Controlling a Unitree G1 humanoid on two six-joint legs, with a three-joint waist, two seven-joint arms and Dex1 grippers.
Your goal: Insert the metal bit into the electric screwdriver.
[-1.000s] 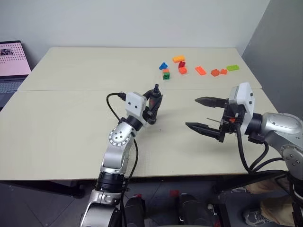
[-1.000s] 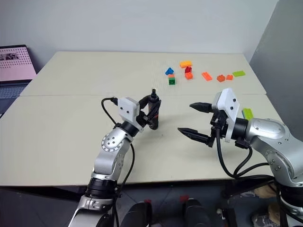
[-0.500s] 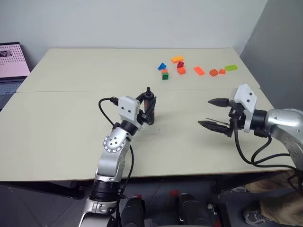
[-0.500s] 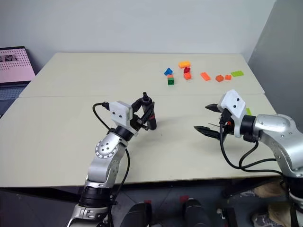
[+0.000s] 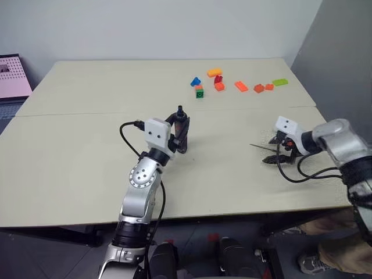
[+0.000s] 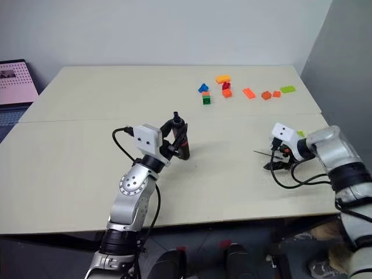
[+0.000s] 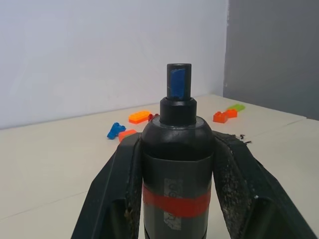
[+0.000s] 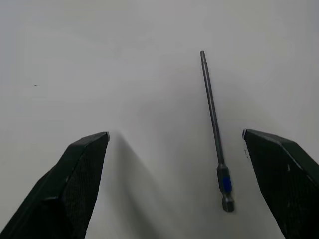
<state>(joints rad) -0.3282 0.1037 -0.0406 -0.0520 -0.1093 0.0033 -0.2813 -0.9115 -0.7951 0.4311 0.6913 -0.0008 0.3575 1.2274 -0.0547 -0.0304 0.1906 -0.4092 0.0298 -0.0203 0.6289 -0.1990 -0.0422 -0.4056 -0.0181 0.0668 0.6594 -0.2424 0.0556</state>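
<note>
head views: the left gripper (image 5: 181,129) holds the electric screwdriver (image 5: 181,125) upright above the table (image 5: 87,145). left wrist view: fingers clamped on its red-banded barrel (blue tip up). right wrist view: the right gripper (image 8: 174,144), fingers wide apart, hovers over the metal bit (image 8: 215,130) lying flat.

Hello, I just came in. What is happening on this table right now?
The left gripper is shut on the electric screwdriver, holding it tip-up above the table. The right gripper is open and pointed down over the metal bit, which lies flat on the table between its fingers, not yet grasped. Coloured bricks lie at the far side.
</note>
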